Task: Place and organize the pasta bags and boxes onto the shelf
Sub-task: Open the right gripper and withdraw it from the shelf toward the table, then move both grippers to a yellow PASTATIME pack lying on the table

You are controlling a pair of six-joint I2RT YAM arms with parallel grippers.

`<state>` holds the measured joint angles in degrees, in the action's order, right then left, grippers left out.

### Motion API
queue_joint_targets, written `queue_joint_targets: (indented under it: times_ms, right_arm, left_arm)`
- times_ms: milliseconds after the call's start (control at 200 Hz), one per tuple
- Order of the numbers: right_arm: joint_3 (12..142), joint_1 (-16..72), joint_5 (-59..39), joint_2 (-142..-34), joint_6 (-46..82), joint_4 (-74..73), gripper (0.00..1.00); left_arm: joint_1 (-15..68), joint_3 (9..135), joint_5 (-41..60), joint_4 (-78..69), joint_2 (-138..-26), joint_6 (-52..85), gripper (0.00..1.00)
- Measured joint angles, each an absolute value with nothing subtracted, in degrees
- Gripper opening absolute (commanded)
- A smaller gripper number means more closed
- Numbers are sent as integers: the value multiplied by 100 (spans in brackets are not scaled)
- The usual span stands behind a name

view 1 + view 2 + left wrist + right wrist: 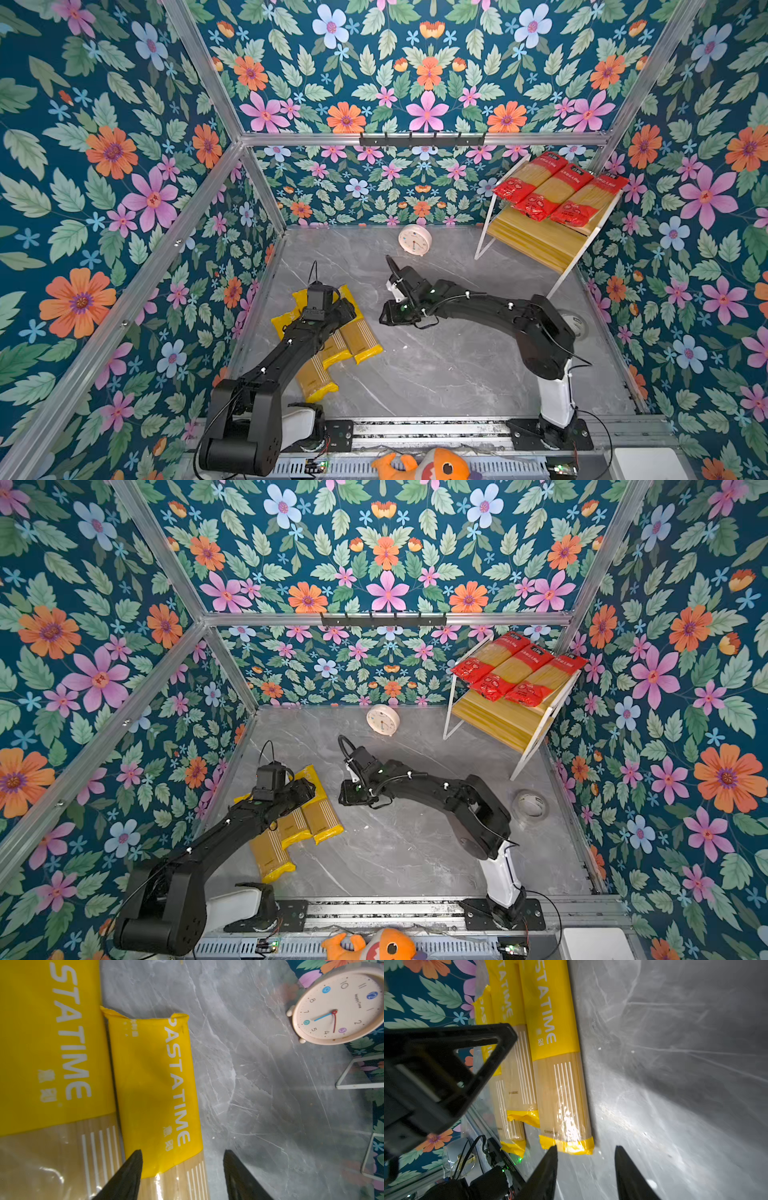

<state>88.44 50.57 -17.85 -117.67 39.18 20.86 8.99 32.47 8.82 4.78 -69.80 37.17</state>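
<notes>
On the left, the left gripper (pixel 182 1152) hangs half-open and empty astride the outer yellow packet (pixel 153 1093), which lies tight against its neighbour (pixel 52 1053) on the table (pixel 249 1064). The right gripper (pixel 586 1148), jaws apart and empty, sits by that packet's end. From here the arms could clash, or a pinch could drag the neighbour along. Far right, red packets (pixel 557 189) fill the shelf's (pixel 536 245) top tier.
</notes>
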Motion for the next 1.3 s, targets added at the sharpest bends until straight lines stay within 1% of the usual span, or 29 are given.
queue_joint_targets:
  times_ms: [240,310,380,520,595,655,785,910,1015,1145,1195,1240,1300]
  right_arm:
    - [9166,5148,-2213,-12560,4298,1907,41]
    - [9262,5186,-2294,-12720,4338,1863,38]
    - [9349,5210,-2453,-12851,4429,1763,34]
    - [9424,5207,-2803,-13039,4619,1494,19]
    - [9417,5205,-2891,-13041,4672,1396,12]
    - [9358,5196,-2943,-12980,4705,1323,8]
    - [8973,5054,-2974,-12687,4847,1107,4]
    - [8224,4696,-2930,-12175,5085,917,1]
    - [7395,4359,-2689,-11587,5319,751,0]
    - [6361,4106,-2307,-10818,5640,637,0]
    - [6064,4112,-2213,-10600,5769,615,3]
    - [5843,4145,-2182,-10433,5885,593,8]
    - [5616,4193,-2189,-10248,6031,572,17]
  left_arm:
    - [888,3039,893,495,-6882,3736,65]
    - [886,3020,893,491,-6847,3750,65]
    - [884,3015,893,489,-6831,3750,65]
    - [884,3030,895,489,-6823,3743,65]
    - [882,3076,893,530,-6805,3708,65]
    - [873,3142,893,569,-6792,3677,65]
    - [867,3304,906,670,-6792,3575,65]
    - [891,3496,1068,762,-6847,3522,65]
    - [1061,3614,1175,725,-6976,3492,65]
    - [1612,3774,1240,451,-7356,3494,65]
    - [1883,3826,1271,272,-7540,3527,65]
    - [2093,3863,1313,89,-7712,3564,65]
    - [2322,3872,1413,-156,-7918,3603,65]
